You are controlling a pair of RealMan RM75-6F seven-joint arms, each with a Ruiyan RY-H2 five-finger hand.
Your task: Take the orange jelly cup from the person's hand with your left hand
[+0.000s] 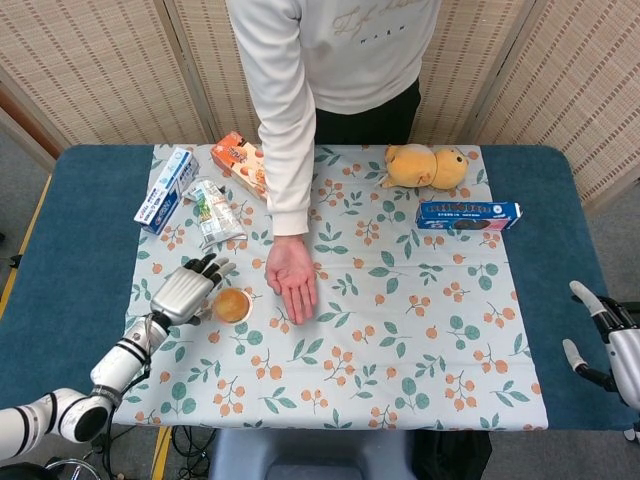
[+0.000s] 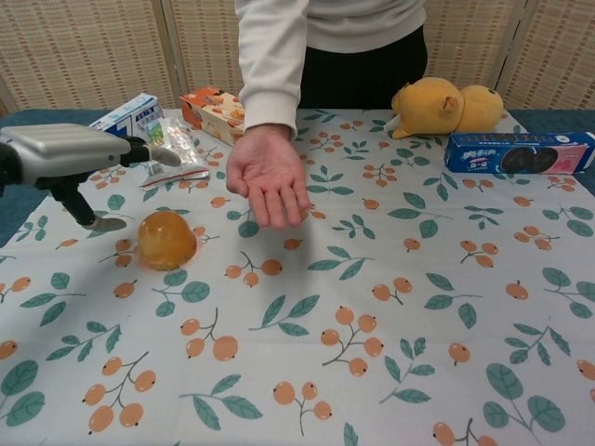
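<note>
The orange jelly cup (image 1: 231, 304) (image 2: 166, 239) stands on the patterned tablecloth, left of the person's empty, palm-up hand (image 1: 292, 279) (image 2: 268, 177). My left hand (image 1: 186, 291) (image 2: 76, 160) hovers just left of and above the cup, fingers spread, holding nothing and apart from the cup. My right hand (image 1: 600, 338) shows only in the head view, at the far right edge off the cloth, fingers apart and empty.
At the back left lie a blue-and-white carton (image 1: 166, 188), a snack packet (image 1: 215, 212) and an orange box (image 1: 240, 162). A yellow plush toy (image 1: 425, 166) and a blue biscuit box (image 1: 468, 213) sit back right. The person stands at the far table edge.
</note>
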